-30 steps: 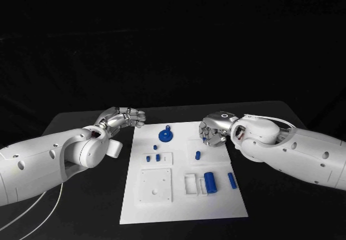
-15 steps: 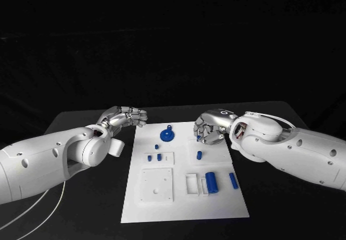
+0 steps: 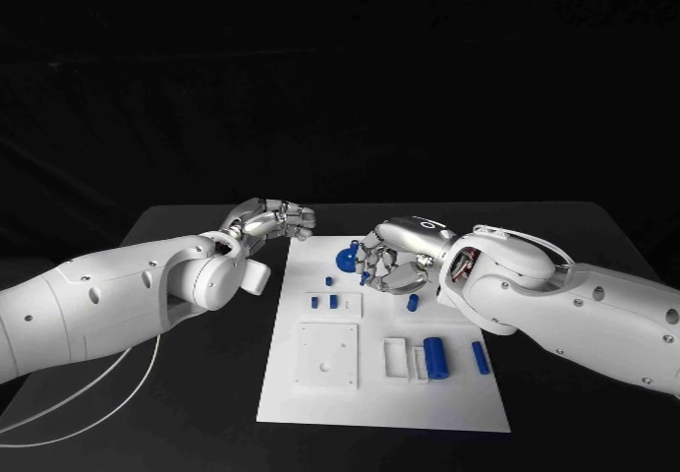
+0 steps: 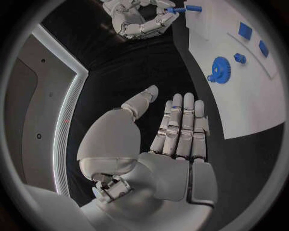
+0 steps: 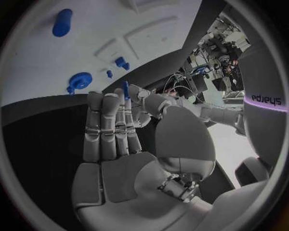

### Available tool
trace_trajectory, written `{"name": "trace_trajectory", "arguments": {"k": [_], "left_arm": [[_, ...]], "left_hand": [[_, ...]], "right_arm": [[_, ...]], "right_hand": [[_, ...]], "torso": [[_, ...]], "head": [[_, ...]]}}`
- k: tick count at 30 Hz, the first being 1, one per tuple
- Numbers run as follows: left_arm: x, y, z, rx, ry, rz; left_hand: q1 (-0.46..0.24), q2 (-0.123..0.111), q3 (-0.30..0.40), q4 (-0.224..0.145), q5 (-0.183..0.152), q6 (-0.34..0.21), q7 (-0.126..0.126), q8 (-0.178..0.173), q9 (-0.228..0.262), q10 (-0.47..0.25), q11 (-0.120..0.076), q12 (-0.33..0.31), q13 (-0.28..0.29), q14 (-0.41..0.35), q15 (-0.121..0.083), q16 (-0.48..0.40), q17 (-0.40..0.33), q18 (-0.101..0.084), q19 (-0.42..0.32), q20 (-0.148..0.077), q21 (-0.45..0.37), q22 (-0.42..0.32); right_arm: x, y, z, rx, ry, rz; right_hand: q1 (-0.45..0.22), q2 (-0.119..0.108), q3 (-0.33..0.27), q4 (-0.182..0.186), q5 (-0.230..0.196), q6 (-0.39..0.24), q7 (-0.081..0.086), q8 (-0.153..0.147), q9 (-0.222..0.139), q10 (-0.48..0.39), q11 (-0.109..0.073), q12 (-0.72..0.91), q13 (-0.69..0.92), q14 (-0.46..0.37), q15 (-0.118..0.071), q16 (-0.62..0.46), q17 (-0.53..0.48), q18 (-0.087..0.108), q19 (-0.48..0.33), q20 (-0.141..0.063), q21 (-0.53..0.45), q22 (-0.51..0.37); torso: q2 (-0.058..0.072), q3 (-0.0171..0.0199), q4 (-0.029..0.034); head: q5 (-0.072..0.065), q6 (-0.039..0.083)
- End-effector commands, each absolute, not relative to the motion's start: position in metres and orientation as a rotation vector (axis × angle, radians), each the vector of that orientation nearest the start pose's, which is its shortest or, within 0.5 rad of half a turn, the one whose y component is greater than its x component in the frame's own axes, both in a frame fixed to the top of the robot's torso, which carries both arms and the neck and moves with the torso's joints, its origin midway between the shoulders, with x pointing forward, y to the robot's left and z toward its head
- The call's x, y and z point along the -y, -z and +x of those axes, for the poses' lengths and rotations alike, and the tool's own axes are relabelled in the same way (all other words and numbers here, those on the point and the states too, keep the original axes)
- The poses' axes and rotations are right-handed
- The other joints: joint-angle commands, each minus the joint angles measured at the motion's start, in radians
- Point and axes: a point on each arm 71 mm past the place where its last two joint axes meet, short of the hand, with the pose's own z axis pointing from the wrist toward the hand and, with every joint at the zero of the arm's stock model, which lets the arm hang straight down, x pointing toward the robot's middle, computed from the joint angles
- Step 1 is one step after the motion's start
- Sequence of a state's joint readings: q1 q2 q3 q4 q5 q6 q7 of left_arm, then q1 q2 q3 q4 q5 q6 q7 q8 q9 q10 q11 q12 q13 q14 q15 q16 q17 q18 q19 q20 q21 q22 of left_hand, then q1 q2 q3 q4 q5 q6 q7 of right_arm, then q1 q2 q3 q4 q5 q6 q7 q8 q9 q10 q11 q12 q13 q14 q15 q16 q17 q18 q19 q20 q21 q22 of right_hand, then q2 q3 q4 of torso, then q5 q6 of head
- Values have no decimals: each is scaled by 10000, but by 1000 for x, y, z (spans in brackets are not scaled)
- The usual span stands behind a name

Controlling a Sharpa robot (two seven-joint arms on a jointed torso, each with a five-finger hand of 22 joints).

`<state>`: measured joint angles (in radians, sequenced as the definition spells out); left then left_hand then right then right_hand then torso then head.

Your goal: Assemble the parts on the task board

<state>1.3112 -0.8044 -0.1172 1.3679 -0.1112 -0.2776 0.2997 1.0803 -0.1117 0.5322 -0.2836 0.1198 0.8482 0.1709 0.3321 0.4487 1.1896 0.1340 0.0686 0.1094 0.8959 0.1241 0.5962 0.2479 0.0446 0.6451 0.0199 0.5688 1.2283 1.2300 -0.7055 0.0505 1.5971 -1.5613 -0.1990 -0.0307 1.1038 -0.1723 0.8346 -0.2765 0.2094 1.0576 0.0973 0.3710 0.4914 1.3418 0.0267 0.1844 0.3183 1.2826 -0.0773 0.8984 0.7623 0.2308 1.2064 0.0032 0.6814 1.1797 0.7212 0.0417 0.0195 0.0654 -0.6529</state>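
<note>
The white task board (image 3: 382, 398) lies in the middle of the black table. My right hand (image 3: 391, 258) hovers over its far end, beside the blue gear (image 3: 347, 259), and pinches a small blue peg (image 5: 125, 89) between thumb and a fingertip; the other fingers are stretched out. The left wrist view also shows that peg (image 4: 176, 9) in my right hand (image 4: 139, 20), and the gear (image 4: 221, 65). My left hand (image 3: 272, 218) hangs just off the board's far left corner, fingers straight with the thumb apart, holding nothing (image 4: 175, 134).
On the board lie three short blue pegs (image 3: 330, 296), another blue peg (image 3: 413, 303), a thick blue cylinder (image 3: 435, 357), a blue bar (image 3: 481, 358), a white square plate (image 3: 327, 360) and a white bracket (image 3: 397, 360). A white cable (image 3: 85, 398) trails at the left.
The camera has shifted. My right hand has moved left across the board's far end to the gear, still pinching the blue peg. My left hand has hardly moved.
</note>
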Motion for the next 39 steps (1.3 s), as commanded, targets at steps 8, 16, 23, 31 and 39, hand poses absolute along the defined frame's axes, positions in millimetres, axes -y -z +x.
{"name": "trace_trajectory", "arguments": {"k": [8, 16, 23, 31, 39], "left_arm": [[-234, 160, 527, -14658, 13819, -9793], [-233, 160, 527, -14657, 13813, -9793], [-231, 160, 527, -14685, 13869, -9767], [-231, 161, 527, -14718, 13899, -9761], [-231, 161, 527, -14747, 13918, -9759]], "left_hand": [[-32, -18, -56, -17, 46, -94, -3, 11, -11, -64, -17, -20, -19, -13, 13, -75, 36, 75, -30, 48, -61, 23], [-19, -23, -51, -17, 49, -98, -1, 13, -13, -73, -13, -17, -23, -15, 15, -90, 52, 75, -31, 51, -68, 29], [-17, -26, -50, -15, 49, -98, -1, 14, -13, -77, -12, -15, -24, -16, 17, -97, 59, 74, -32, 52, -72, 32], [-17, -21, -49, -8, 49, -101, 1, 15, -14, -80, -10, -12, -26, -16, 18, -107, 70, 73, -32, 55, -77, 36], [-20, -19, -50, -4, 47, -102, 2, 16, -14, -83, -9, -11, -28, -16, 20, -115, 78, 72, -32, 56, -81, 39]], "right_arm": [[81, 155, 449, -15852, -8669, -5503], [70, 169, 439, -15920, -8642, -6073], [66, 182, 434, -16113, -8507, -6419], [63, 197, 428, -16287, -8350, -6685], [63, 202, 428, -16370, -8232, -6766]], "right_hand": [[-5, 135, -4, -84, 68, -14, 20, 37, 24, 65, 17, -75, 46, -46, -27, 63, 13, 310, 72, -53, 39, 26], [-1, 140, -16, -101, 54, -14, 19, 37, 38, 70, 16, -84, 58, -47, -28, 68, 16, 310, 78, -59, 50, 40], [6, 139, -19, -109, 48, -14, 17, 37, 45, 74, 14, -89, 66, -46, -29, 70, 18, 310, 82, -64, 57, 48], [19, 132, -22, -117, 22, -11, 14, 38, 58, 82, 11, -97, 79, -44, -32, 75, 20, 310, 86, -71, 66, 61], [34, 130, -20, -120, -11, -9, 12, 38, 72, 88, 9, -107, 92, -42, -35, 79, 22, 310, 88, -77, 73, 74]], "torso": [[3, -16, -14], [1, -6, -6], [2, -12, -10], [5, -7, -10], [0, -8, -4]], "head": [[783, -252], [926, -360], [1052, -440], [1067, -448], [1111, -478]]}}
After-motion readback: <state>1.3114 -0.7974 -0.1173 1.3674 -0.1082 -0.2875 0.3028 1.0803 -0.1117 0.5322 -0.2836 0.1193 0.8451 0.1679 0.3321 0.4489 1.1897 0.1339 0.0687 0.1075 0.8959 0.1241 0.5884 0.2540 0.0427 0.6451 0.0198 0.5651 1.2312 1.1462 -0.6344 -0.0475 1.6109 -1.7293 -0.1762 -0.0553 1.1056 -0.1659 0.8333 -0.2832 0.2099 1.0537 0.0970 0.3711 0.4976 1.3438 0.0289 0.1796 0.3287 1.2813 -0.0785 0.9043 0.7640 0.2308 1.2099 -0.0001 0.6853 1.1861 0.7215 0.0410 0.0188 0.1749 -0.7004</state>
